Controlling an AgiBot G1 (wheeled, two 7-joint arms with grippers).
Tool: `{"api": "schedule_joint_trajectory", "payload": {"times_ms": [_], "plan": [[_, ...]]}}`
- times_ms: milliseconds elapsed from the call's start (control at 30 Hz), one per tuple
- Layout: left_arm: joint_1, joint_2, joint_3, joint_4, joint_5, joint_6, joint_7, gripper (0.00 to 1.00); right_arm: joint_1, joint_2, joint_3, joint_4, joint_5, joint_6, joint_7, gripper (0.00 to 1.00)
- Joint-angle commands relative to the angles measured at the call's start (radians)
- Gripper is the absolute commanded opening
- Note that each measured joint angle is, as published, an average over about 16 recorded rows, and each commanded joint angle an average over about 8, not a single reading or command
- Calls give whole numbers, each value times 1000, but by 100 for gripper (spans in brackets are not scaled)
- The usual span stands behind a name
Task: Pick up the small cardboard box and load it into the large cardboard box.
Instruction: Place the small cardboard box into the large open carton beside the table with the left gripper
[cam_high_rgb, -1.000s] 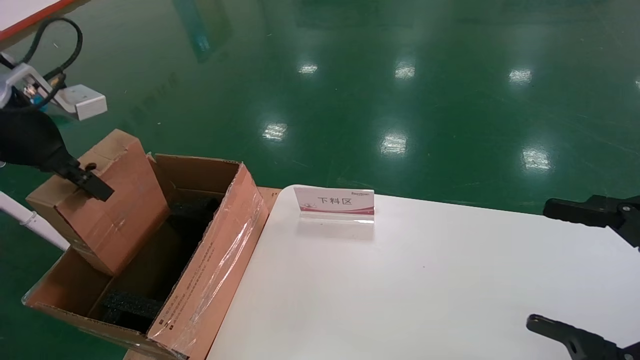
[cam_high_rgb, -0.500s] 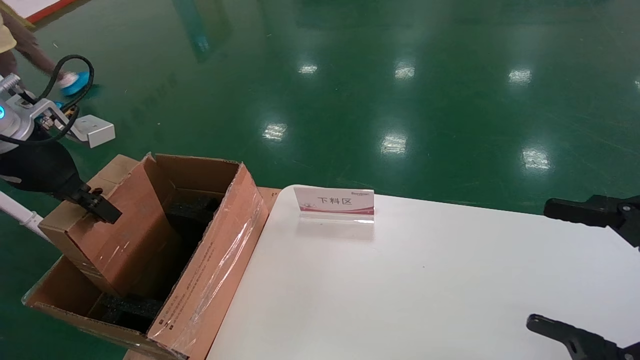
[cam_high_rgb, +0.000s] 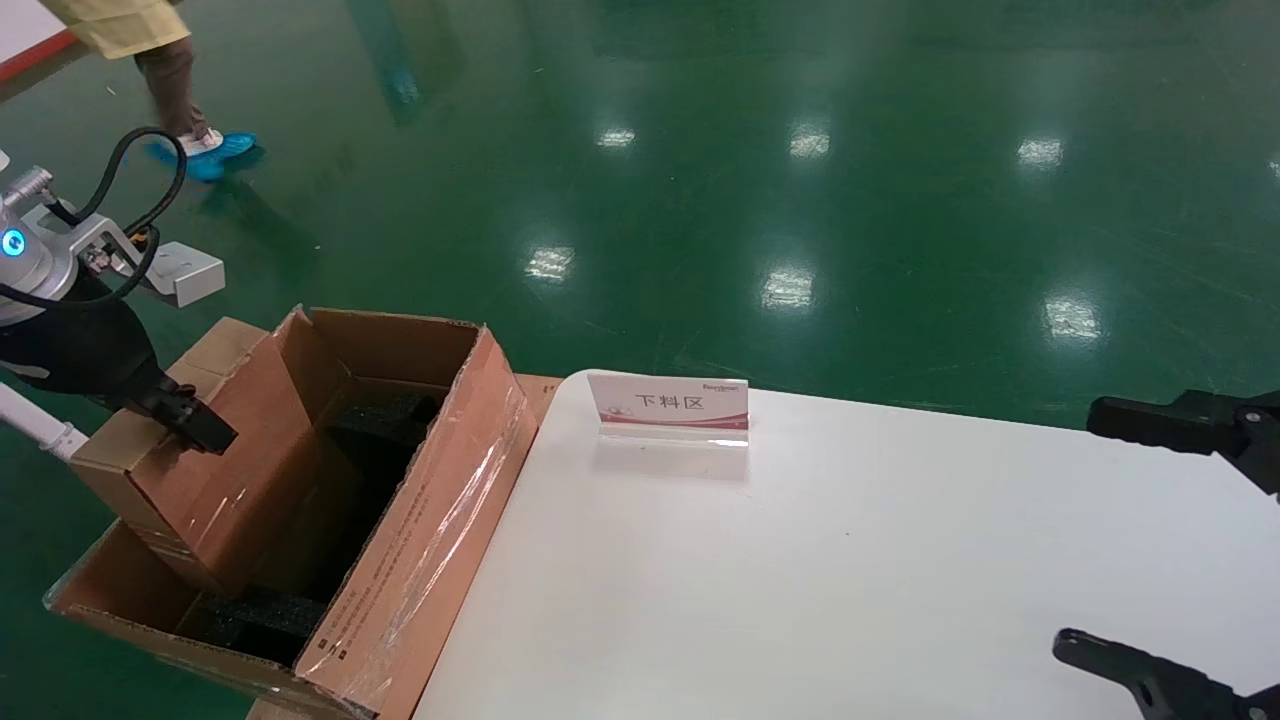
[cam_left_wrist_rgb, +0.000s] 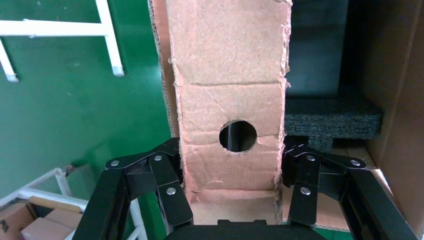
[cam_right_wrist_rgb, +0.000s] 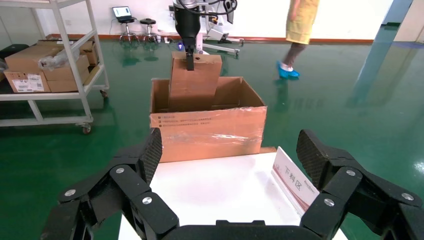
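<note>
The small cardboard box (cam_high_rgb: 200, 480) is plain brown, tilted, with its lower part down inside the large cardboard box (cam_high_rgb: 430, 500), against that box's left wall. My left gripper (cam_high_rgb: 185, 420) is shut on its top end; in the left wrist view the fingers (cam_left_wrist_rgb: 172, 200) press both sides of the end face with the round hole (cam_left_wrist_rgb: 238, 136). Black foam (cam_high_rgb: 265, 615) lies on the large box's floor. The large box has glossy tape and print on its side (cam_right_wrist_rgb: 207, 130). My right gripper (cam_high_rgb: 1140, 540) hangs open and empty over the table's right edge.
A white table (cam_high_rgb: 850, 560) stands right of the large box, with a small sign (cam_high_rgb: 668, 405) near its back edge. A person (cam_high_rgb: 170, 60) walks on the green floor at back left. A rack with cartons (cam_right_wrist_rgb: 50, 65) stands beyond the boxes.
My left gripper has lowered the small box deeper into the large box and a little leftward. A person has walked into view at back left. The right arm has not moved.
</note>
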Motion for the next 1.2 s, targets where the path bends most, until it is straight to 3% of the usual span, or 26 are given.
{"api": "schedule_joint_trajectory", "payload": {"times_ms": [33, 700, 1200], "plan": [[1, -2, 3, -5, 7, -5, -9, 0, 0, 0, 0, 0, 0, 0, 0, 100], [32, -3, 19, -132, 70, -86, -174, 0, 0, 0, -1, 0, 1, 1, -1, 100], [32, -8, 33, -185, 101, -83, -232, 0, 0, 1, -2, 0, 1, 1, -1, 100]]}}
